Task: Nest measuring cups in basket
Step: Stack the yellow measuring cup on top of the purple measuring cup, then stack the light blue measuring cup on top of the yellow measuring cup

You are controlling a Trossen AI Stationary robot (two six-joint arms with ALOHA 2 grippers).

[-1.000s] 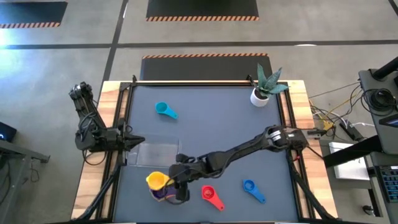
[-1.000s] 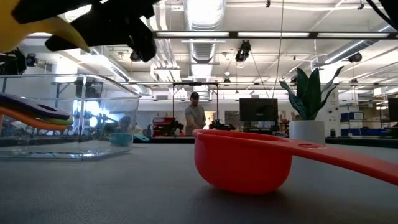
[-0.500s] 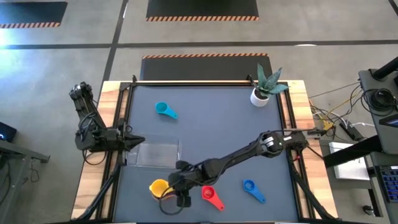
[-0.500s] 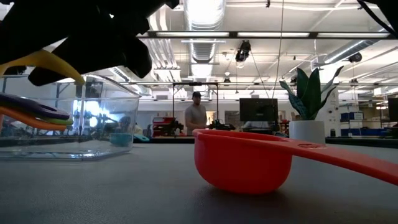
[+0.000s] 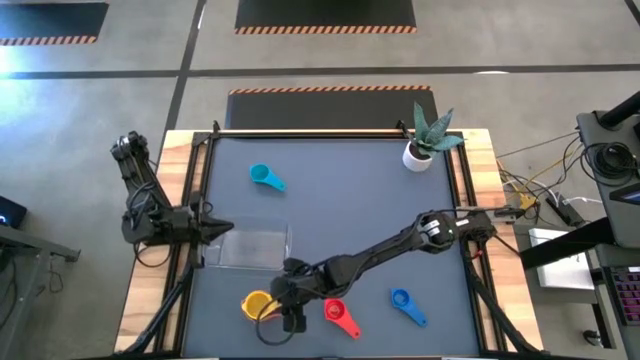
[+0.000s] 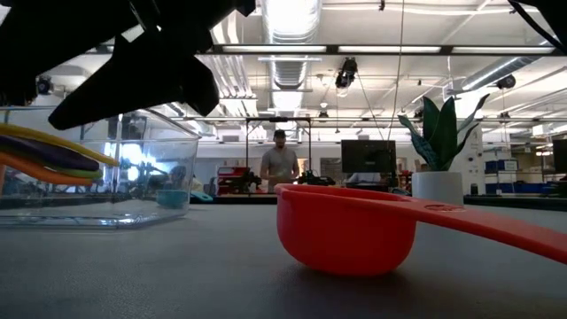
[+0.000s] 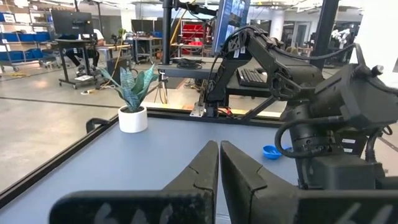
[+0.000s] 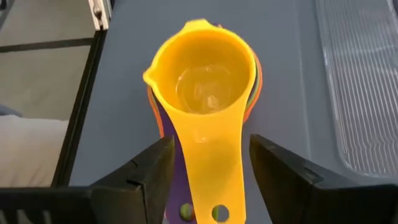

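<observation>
A yellow measuring cup (image 8: 205,87) sits open side up inside a nested stack of orange, purple and green cups (image 5: 254,303) that lies on the mat at the table's near left. The clear basket (image 5: 250,247) is just beyond the stack, and the stack is outside it. My right gripper (image 8: 211,146) is open and low over the stack, with one finger on each side of the yellow handle (image 8: 208,180) and purple showing in the gaps. The red (image 5: 337,312), blue (image 5: 402,300) and cyan (image 5: 262,176) cups lie loose on the mat. My left gripper (image 5: 228,228) is shut and waits at the basket's left edge.
A white pot with a spiky plant (image 5: 420,150) stands at the far right corner. In the low view the red cup (image 6: 345,230) is in the foreground and the basket wall (image 6: 133,168) is at the left. A person (image 6: 279,164) stands far off in the room. The mat's middle is bare.
My right gripper has moved down and slightly toward the near edge, carrying the yellow cup. The cup has gone from hanging above the stack to resting nested on the orange, purple and green cups. Its handle now lies level along theirs.
</observation>
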